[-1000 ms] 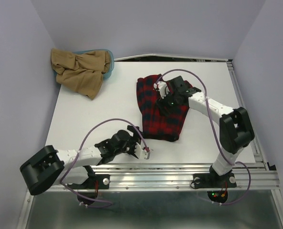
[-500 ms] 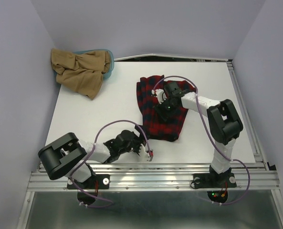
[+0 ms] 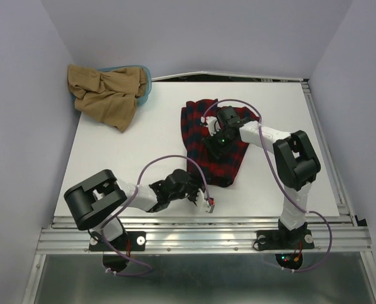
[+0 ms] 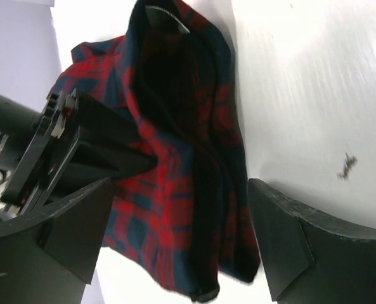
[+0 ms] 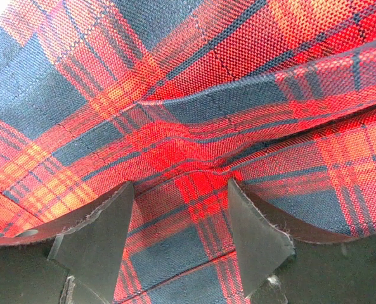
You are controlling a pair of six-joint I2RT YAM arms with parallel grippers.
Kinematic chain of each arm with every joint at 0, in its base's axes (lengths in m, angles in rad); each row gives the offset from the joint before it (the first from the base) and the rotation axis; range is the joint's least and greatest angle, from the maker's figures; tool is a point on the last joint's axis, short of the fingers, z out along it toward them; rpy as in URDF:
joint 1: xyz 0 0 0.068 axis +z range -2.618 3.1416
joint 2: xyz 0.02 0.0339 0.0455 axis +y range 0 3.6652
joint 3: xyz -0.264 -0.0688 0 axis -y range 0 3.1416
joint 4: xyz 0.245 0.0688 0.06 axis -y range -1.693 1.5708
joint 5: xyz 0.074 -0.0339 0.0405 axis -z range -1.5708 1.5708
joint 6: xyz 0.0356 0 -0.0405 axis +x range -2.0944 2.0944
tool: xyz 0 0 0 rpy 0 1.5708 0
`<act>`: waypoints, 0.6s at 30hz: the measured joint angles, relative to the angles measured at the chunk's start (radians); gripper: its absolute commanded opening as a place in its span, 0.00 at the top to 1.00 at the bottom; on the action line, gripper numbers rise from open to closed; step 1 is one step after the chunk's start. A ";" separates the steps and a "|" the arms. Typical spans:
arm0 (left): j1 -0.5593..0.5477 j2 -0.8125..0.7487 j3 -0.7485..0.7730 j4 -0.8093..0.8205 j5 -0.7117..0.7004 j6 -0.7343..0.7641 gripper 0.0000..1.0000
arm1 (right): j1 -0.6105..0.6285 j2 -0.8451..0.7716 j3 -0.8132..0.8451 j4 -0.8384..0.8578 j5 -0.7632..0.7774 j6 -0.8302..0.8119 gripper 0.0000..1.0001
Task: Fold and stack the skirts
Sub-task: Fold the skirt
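The red plaid skirt [image 3: 208,152] lies partly folded on the white table, right of centre. My right gripper [image 3: 215,135] presses down on its upper middle. In the right wrist view its fingers [image 5: 96,234] stand apart on the plaid cloth [image 5: 194,82], with a small ridge of fabric raised at their tips. My left gripper [image 3: 202,195] lies low at the skirt's near edge, open. In the left wrist view the skirt's near hem [image 4: 188,190] sits just ahead of the wide-spread jaws. The tan skirt [image 3: 104,95] lies crumpled at the back left.
The tan skirt hangs over a teal tub [image 3: 147,78] at the table's back left corner. A metal rail [image 3: 207,228] runs along the near edge. Purple walls close in on the left, back and right.
My left gripper has swung right along the near edge up to the plaid skirt's hem. My right gripper has shifted slightly left on the skirt.
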 measured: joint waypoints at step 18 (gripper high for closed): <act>0.000 0.114 0.129 -0.118 -0.065 -0.143 0.61 | -0.002 0.002 -0.008 0.026 -0.052 0.002 0.35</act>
